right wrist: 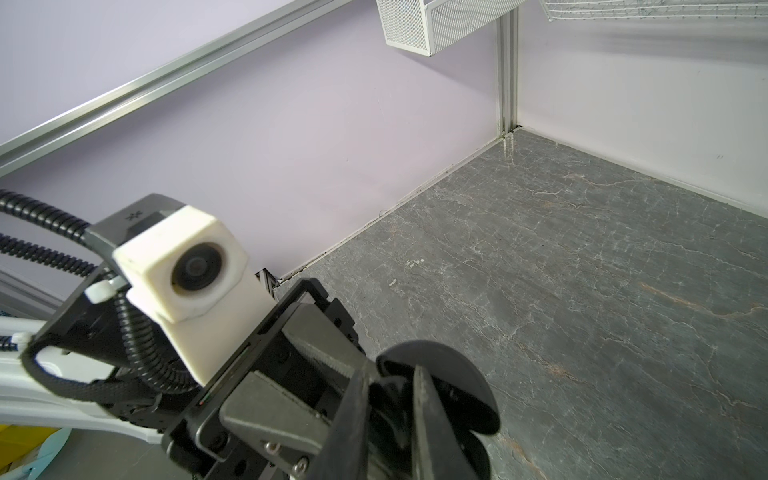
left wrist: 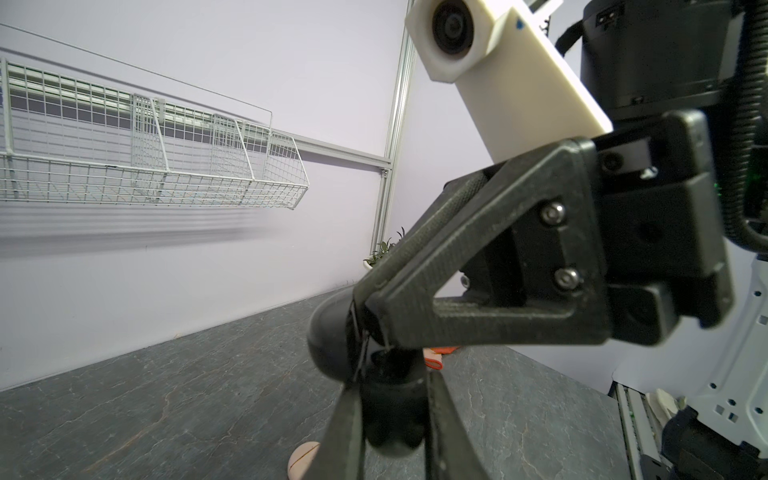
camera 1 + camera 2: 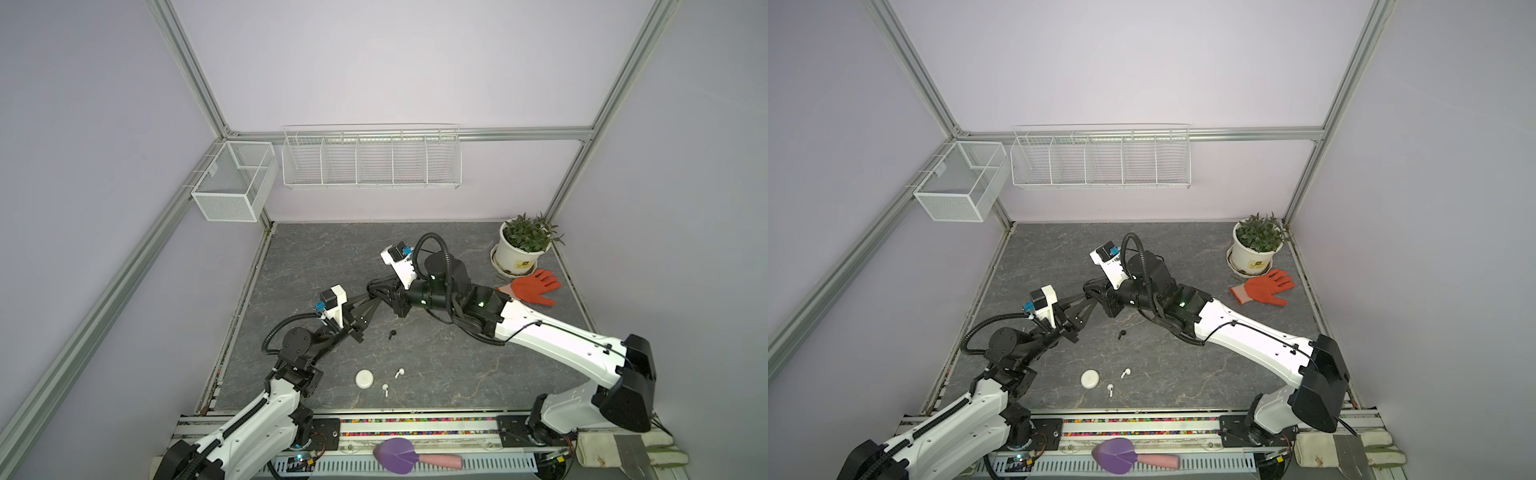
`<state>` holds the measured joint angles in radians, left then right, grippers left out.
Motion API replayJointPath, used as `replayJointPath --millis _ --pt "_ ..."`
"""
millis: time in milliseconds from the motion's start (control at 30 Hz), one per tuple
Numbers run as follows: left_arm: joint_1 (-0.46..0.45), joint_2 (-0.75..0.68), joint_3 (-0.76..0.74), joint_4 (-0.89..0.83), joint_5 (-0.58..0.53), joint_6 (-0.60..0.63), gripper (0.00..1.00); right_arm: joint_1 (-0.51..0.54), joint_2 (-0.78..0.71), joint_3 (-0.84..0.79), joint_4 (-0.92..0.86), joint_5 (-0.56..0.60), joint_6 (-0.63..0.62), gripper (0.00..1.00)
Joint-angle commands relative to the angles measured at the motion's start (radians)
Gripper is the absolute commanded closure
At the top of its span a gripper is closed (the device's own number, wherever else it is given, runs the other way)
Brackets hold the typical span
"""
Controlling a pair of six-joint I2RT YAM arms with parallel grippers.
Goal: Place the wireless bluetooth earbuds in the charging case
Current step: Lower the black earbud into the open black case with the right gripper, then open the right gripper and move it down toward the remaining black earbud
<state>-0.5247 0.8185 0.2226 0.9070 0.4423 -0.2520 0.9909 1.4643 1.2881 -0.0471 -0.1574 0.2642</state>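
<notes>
A black charging case [image 2: 390,428] hangs above the table's middle with its lid [image 1: 440,374] swung open, and my left gripper [image 2: 395,390] is shut on its body. My right gripper [image 1: 390,382] meets it from the opposite side, shut on a small dark piece at the case's mouth that looks like a black earbud. Both top views show the two grippers [image 3: 376,297] [image 3: 1090,293] tip to tip. Another black earbud [image 3: 391,333] lies on the table below. Two white earbuds [image 3: 399,372] [image 3: 386,390] lie beside a round white case [image 3: 365,379] near the front.
A pale pink round case [image 2: 305,457] lies on the table under my left gripper. A potted plant [image 3: 525,245] and an orange glove [image 3: 534,286] sit at the back right. Wire baskets [image 3: 370,158] and a mesh box [image 3: 232,183] hang on the walls.
</notes>
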Motion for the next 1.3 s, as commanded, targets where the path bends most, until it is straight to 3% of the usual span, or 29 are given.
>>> replayJointPath --millis 0,567,833,1100,1267 --pt "-0.005 -0.017 -0.006 0.041 0.008 0.019 1.00 0.009 -0.003 -0.006 -0.023 0.007 -0.014 0.80" --pt "-0.005 -0.018 -0.003 0.038 0.009 0.025 1.00 0.007 -0.015 0.053 -0.076 0.035 -0.049 0.63" --pt "-0.005 -0.095 -0.003 -0.036 -0.006 0.055 1.00 -0.011 -0.050 0.240 -0.353 0.072 -0.091 0.54" --pt "-0.006 -0.130 -0.014 -0.055 0.006 0.035 1.00 -0.070 -0.151 0.103 -0.387 0.127 -0.046 0.51" --pt "-0.005 -0.161 -0.032 -0.075 -0.019 0.013 1.00 -0.101 -0.119 0.002 -0.412 0.137 0.054 0.51"
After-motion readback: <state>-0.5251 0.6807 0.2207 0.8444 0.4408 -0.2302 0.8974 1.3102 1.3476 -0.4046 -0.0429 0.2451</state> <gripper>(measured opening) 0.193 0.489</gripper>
